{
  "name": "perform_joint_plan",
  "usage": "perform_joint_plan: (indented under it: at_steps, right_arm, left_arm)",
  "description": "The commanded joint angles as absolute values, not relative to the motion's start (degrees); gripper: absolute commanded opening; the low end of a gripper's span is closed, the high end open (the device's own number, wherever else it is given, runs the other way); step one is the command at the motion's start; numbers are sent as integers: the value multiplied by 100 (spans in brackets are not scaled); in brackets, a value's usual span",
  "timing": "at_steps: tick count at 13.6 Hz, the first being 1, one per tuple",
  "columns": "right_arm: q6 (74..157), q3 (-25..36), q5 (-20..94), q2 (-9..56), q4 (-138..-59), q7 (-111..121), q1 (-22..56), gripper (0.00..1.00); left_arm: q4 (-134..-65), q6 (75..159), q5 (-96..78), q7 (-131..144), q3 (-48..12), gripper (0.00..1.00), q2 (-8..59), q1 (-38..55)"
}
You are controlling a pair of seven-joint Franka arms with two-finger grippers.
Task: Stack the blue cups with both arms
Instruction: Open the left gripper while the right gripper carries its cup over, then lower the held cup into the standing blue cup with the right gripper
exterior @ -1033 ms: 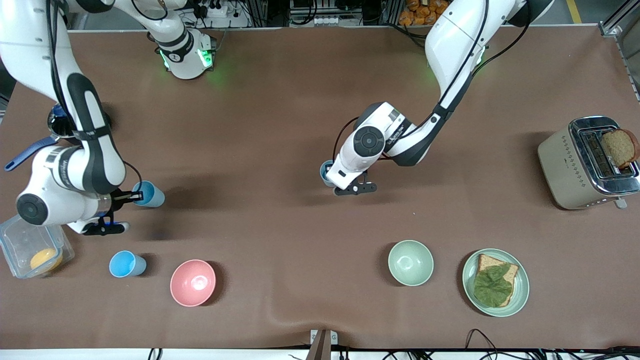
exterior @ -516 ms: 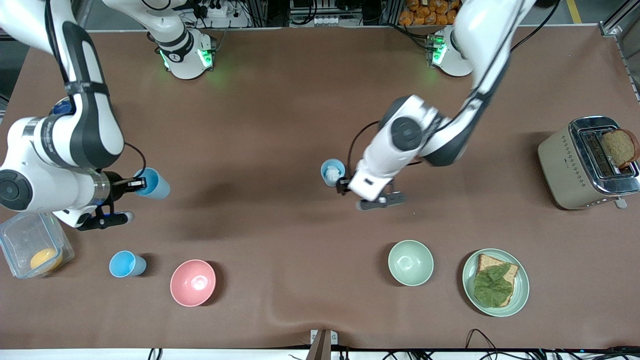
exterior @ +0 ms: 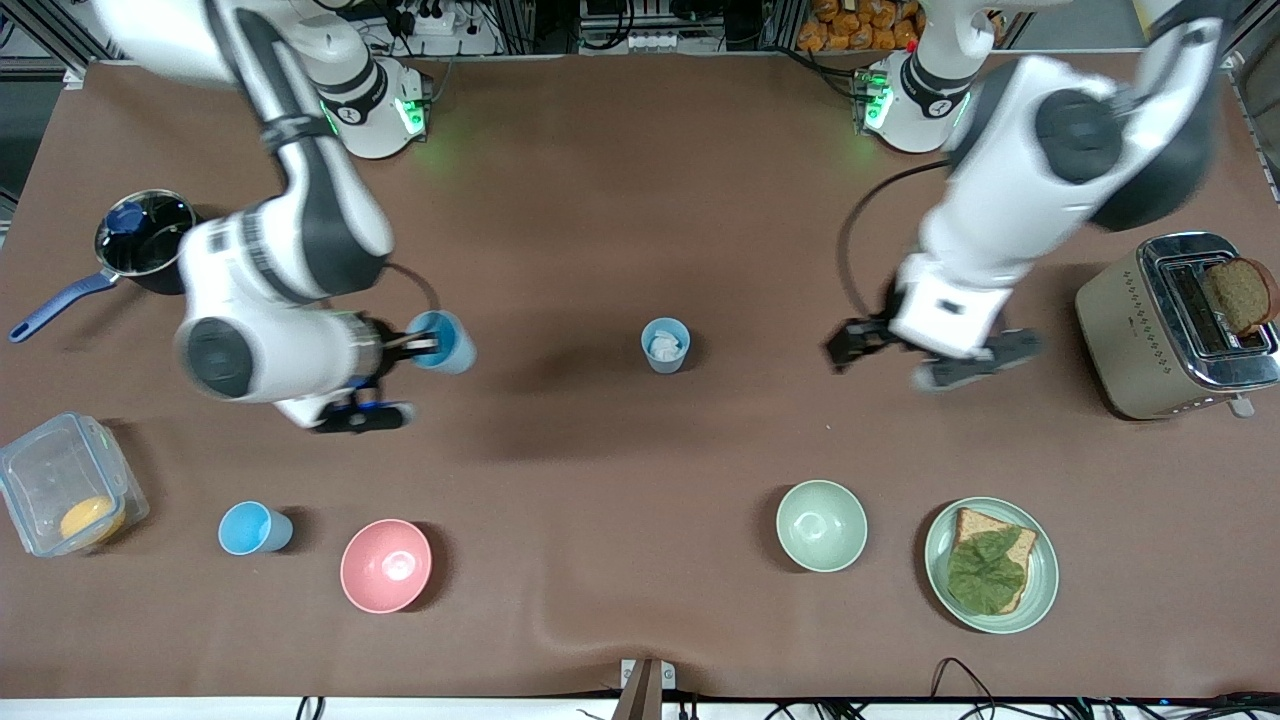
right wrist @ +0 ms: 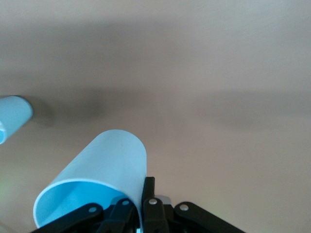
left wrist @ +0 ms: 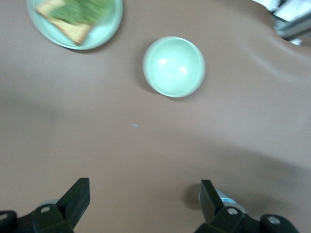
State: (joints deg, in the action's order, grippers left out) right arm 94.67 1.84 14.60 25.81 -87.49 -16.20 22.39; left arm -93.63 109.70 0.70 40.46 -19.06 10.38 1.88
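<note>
Three blue cups in view, none bearing legible print. Held cup (exterior: 443, 342) is pinched at its rim by the right gripper (exterior: 412, 345), fingers pressed on the wall, cup tilted, over bare tabletop (exterior: 560, 200) toward the right arm's end. Paler cup (exterior: 665, 345) stands upright mid-tabletop with something white inside. Third cup (exterior: 252, 527) stands upright nearer the front camera, just beside a pink bowl (exterior: 386, 565). Left gripper (exterior: 930, 357) hangs over bare tabletop between the paler cup and a toaster (exterior: 1150, 335), fingers spread wide, nothing between them. Toaster holds a brown bread slice (exterior: 1240, 295). Pale green bowl (exterior: 821, 525) and a green plate (exterior: 1040, 590) carrying a leaf-topped sandwich (exterior: 988, 570) sit nearer the front camera. Dark saucepan (exterior: 140, 245) with blue handle and a clear lidded box (exterior: 60, 495) lie at the right arm's end. Nothing stands between held cup and paler cup.
</note>
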Motion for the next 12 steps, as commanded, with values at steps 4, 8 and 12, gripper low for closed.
perform_joint_plan:
  at_steps: [4,8,12]
  right_arm:
    - [10572,264,1696,2987,-8640,-3900,3708,0]
    - [10854,255,1941,3514,-8088,-4349,4007,0]
    - [11275,264,2057,3876,-7726,-4754,4288,0]
  left_arm:
    - [-8659,9310,358,2129,-1942,100,686,-947]
    - [-8534,8869,343,1285,-1969,100,379,-1362]
    - [-8455,8763,290,774,-1960,100,282,-1529]
